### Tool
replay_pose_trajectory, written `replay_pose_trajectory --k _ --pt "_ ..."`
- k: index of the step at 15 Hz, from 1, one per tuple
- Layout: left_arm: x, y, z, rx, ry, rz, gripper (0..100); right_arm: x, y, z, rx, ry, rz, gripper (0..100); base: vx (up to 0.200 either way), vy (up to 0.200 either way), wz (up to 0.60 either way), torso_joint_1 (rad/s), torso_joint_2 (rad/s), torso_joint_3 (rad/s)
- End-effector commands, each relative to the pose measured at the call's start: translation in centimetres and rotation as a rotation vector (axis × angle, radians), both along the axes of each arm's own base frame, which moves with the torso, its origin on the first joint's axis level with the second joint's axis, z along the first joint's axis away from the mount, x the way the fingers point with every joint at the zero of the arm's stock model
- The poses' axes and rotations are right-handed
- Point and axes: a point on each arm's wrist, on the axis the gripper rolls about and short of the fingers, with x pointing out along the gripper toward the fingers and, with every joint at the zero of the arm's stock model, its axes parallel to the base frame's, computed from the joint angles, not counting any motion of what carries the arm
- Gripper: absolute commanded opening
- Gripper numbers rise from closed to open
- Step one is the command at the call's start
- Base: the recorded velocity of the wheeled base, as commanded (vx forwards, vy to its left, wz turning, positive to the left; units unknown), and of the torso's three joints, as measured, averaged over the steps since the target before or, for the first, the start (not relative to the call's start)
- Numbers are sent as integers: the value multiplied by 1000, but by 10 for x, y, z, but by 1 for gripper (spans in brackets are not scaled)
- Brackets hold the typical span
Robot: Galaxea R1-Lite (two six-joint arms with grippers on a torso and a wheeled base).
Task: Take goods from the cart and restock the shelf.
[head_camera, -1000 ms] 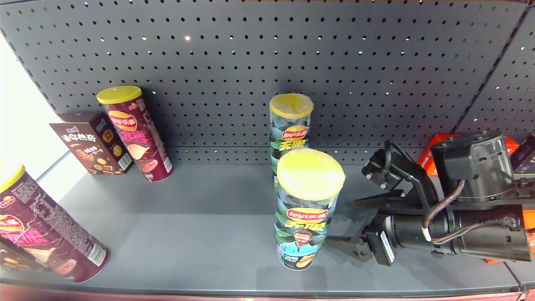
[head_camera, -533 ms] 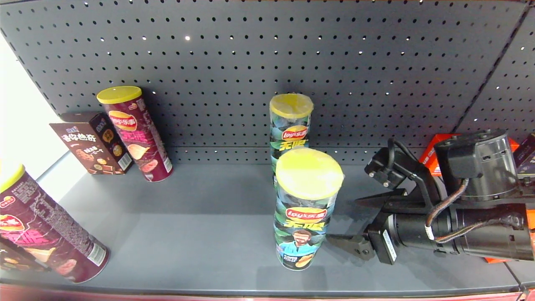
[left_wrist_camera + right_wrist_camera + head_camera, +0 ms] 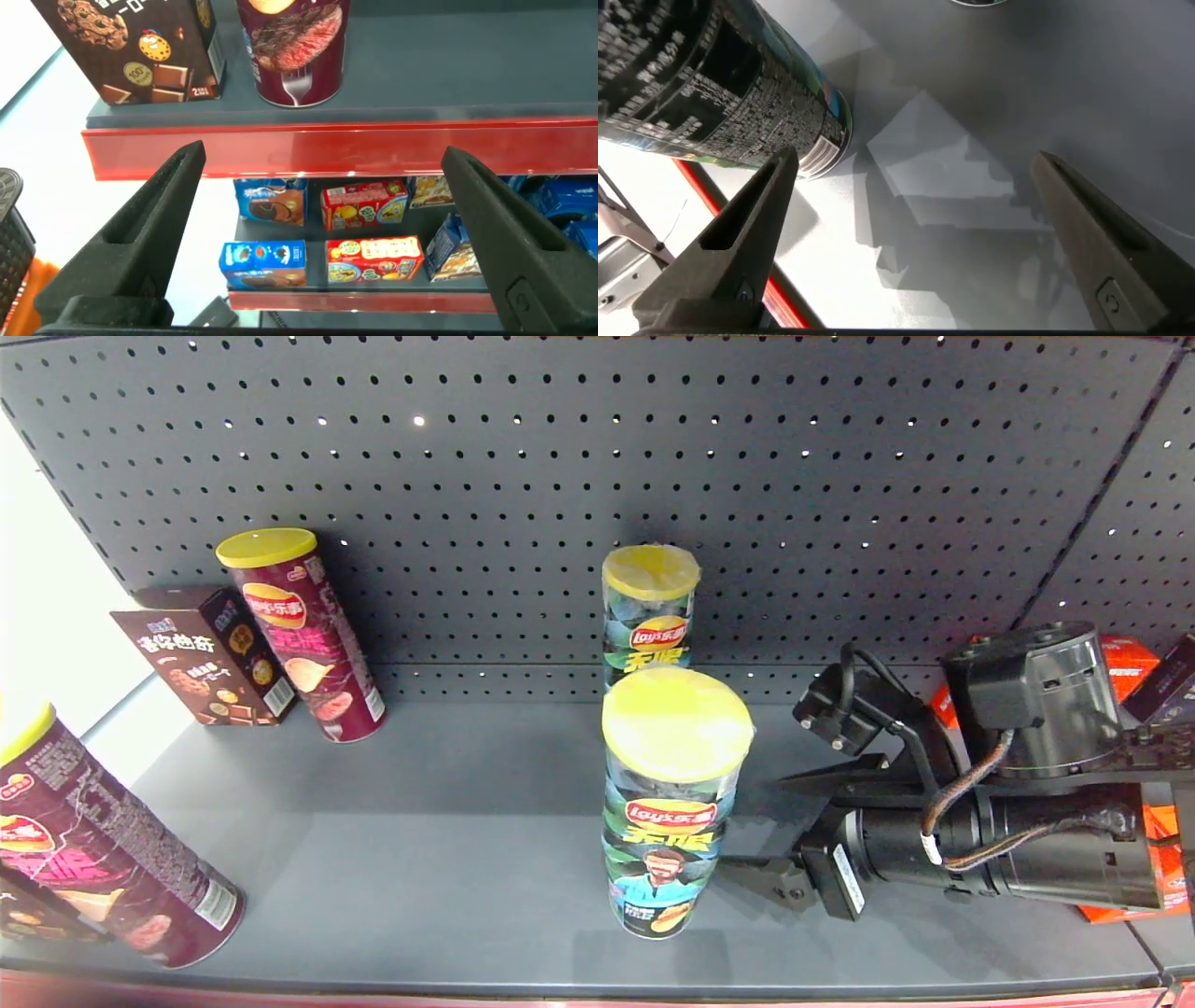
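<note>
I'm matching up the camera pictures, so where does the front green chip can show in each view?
Head view: front green chip can stands centre, near the shelf front, just left of the right gripper.
Right wrist view: its printed side and base, beside one finger.
Left wrist view: a maroon can and cookie box instead.
Shared landmark: the red shelf edge.

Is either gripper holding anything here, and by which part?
Nothing is held. The right gripper is open beside the green, yellow-lidded chip can, which stands outside its fingers. The left gripper is open and empty.
</note>
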Motion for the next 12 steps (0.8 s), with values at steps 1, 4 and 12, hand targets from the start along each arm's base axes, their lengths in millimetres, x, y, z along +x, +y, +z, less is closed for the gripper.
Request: replay_pose_trajectory --k 1,4,12 --pt "0 0 0 0 1 1 100 0 -1 0 0 -2 -2 100 0 0 0 0 0 0" --pt "0 0 0 0 1 -1 100 -2 -12 10 29 -35 -33 100 0 0 0 0 0 0" --pt "0 0 0 9 1 -7 100 -95 -152 62 208 -410 -499 100 0 0 0 0 0 0"
